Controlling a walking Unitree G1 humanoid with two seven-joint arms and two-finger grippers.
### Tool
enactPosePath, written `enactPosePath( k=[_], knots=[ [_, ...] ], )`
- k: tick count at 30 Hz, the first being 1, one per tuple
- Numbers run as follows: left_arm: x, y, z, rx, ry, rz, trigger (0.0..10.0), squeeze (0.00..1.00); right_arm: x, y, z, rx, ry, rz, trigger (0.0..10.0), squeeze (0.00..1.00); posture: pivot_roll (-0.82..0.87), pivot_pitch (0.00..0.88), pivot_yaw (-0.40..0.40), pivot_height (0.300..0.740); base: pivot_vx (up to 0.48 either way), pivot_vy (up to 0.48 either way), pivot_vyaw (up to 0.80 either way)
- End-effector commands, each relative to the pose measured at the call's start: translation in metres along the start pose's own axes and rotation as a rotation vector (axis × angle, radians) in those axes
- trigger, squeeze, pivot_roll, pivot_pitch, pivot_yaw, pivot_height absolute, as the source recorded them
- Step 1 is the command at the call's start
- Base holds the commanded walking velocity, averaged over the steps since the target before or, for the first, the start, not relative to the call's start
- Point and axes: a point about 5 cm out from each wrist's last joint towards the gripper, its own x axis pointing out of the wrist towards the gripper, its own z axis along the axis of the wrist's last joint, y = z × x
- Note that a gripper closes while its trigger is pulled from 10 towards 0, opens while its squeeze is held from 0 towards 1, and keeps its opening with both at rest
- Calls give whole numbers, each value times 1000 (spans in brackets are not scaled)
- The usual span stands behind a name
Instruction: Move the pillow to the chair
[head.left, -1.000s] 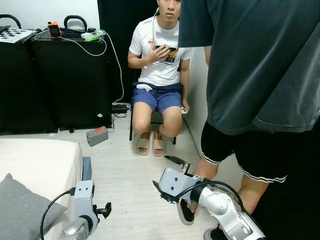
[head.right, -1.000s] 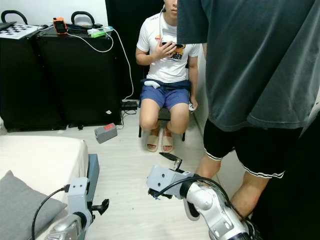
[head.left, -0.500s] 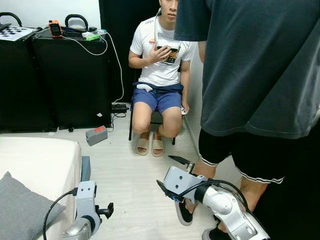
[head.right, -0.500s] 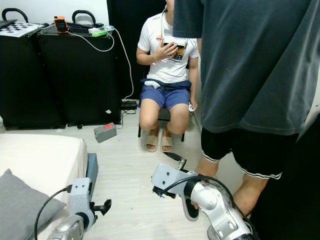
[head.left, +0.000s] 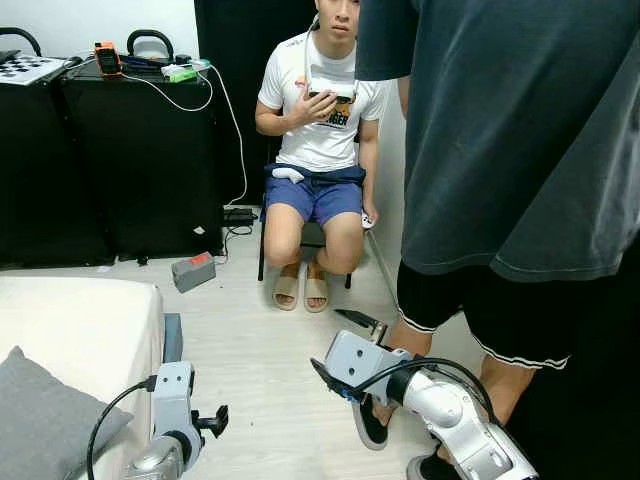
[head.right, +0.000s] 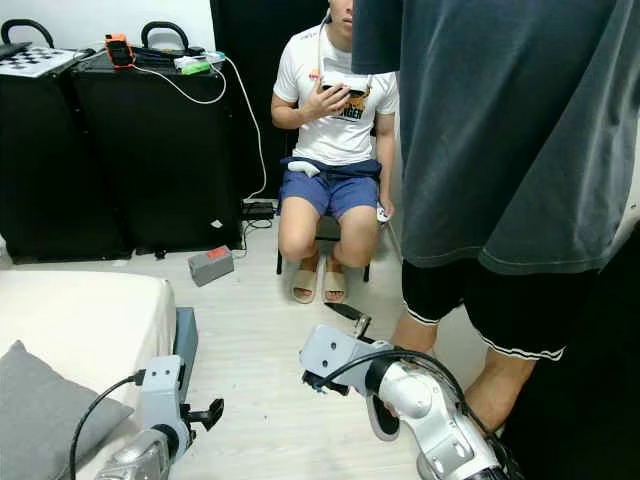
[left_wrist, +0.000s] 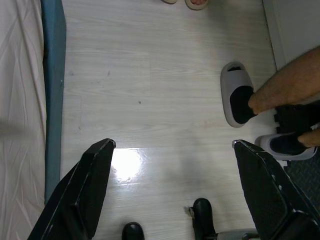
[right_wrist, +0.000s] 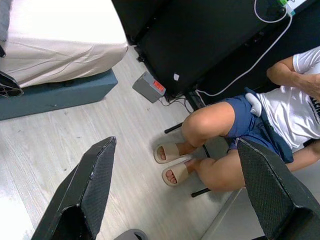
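The grey pillow (head.left: 42, 425) lies on the white bed (head.left: 85, 325) at my lower left. The chair (head.left: 313, 236) stands at the back against a dark wall, and a person in a white shirt and blue shorts sits on it. My left gripper (left_wrist: 172, 150) hangs low beside the bed's blue edge, open, with nothing between its fingers and bare floor below. My right gripper (right_wrist: 175, 145) is held low over the floor in the middle, open and holding nothing, pointing toward the seated person's sandalled feet (right_wrist: 174, 161).
A second person in a dark shirt and black shorts (head.left: 520, 160) stands close on my right, slippered feet (left_wrist: 238, 98) near my right arm. Black cases (head.left: 120, 160) with cables line the back left. A grey box with a red label (head.left: 193, 271) lies on the pale wood floor.
The view has wobbled slightly. Both arms and the pillow keep their places.
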Motion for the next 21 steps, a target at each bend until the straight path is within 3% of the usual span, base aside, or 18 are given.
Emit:
enactPosePath(
  k=[1, 21],
  knots=[
    [0, 2, 1, 4, 4, 0, 10000, 0, 1, 1, 3, 3, -7, 3, 10000, 0, -105, 0, -61, 740, 0, 0, 0],
    [-1, 4, -1, 1, 6, 5, 10000, 0, -1, 5, 3, 7, -4, 3, 10000, 0, -97, 0, -76, 740, 0, 0, 0]
  ],
)
